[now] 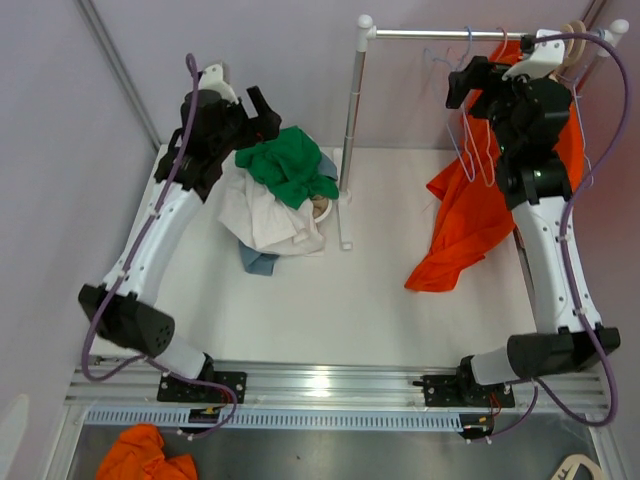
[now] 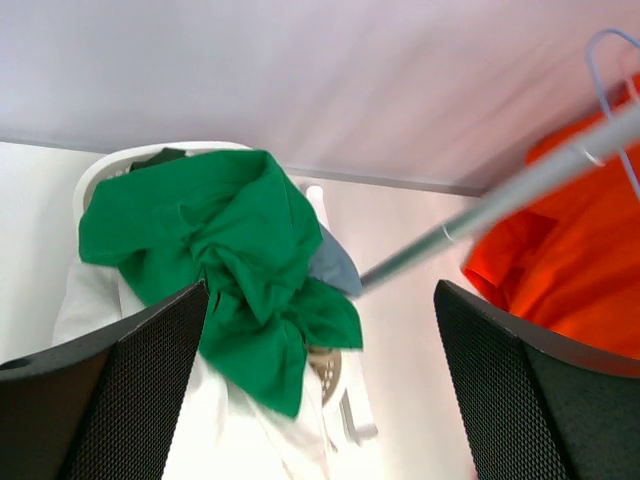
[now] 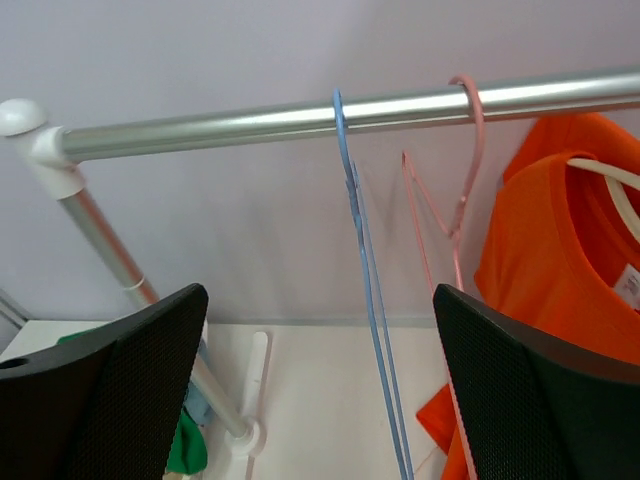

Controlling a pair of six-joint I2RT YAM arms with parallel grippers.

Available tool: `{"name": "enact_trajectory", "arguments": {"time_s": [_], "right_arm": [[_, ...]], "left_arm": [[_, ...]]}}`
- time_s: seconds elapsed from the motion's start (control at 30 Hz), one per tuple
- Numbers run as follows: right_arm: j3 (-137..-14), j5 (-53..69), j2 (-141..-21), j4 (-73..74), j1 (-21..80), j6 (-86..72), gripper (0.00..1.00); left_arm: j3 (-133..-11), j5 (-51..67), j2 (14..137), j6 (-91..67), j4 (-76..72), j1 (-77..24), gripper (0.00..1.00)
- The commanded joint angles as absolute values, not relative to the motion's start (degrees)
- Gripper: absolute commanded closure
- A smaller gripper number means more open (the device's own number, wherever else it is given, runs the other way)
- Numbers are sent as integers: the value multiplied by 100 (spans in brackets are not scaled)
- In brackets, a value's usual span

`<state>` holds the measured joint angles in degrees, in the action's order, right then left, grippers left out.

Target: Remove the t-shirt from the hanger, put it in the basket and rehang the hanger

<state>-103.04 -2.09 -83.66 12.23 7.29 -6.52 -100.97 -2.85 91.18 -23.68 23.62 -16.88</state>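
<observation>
My right gripper (image 3: 320, 335) has its jaws spread wide and holds nothing. The orange t-shirt (image 3: 560, 260) hangs just to its right on a cream hanger (image 3: 612, 182). My left gripper (image 2: 320, 335), equally spread and empty, hovers over a green garment (image 2: 230, 250).

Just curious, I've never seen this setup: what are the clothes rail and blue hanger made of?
The clothes rail looks metal: silver, glossy, with bright reflected streaks. The blue hanger looks like thin wire, perhaps plastic-coated, given its even matte colour.
</observation>
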Motion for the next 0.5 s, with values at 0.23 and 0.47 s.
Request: {"name": "enact_trajectory", "arguments": {"time_s": [0.23, 0.47], "right_arm": [[-8000, -193, -5987, 1538, 1334, -1107, 1], [-6040, -132, -4651, 1468, 2099, -1660, 1]], "left_arm": [[-7598, 70, 6401, -2276, 1679, -2109, 0], [-5301, -387, 4546, -2496, 1266, -2908, 0]]}}
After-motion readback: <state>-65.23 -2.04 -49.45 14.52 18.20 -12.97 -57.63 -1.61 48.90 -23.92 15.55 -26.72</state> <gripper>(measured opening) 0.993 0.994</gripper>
